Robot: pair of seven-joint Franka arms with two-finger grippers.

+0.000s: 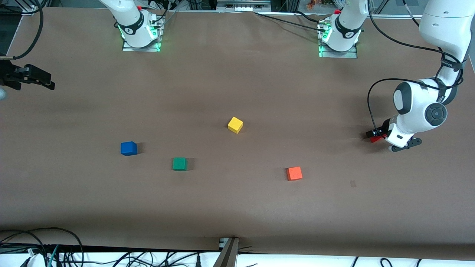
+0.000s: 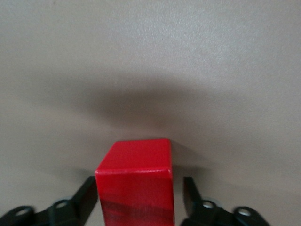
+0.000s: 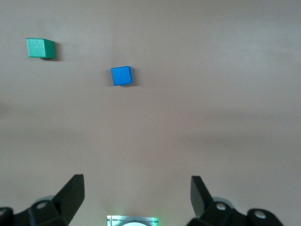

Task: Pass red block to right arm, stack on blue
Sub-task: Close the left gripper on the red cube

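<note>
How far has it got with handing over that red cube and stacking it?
Early on. Nothing is finished. The left gripper is down at the table at the left arm's end, fingers either side of the red block, with a gap on one side, so no firm grip yet. The right gripper waits open, high over its own end. Lifting, the hand-over and stacking on the blue cube all remain.

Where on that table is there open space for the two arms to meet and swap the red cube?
A wide bare strip runs between the robots' bases and the yellow cube. More bare table lies nearer the camera than the green cube and orange cube. It is most crowded around those cubes and the blue cube.
</note>
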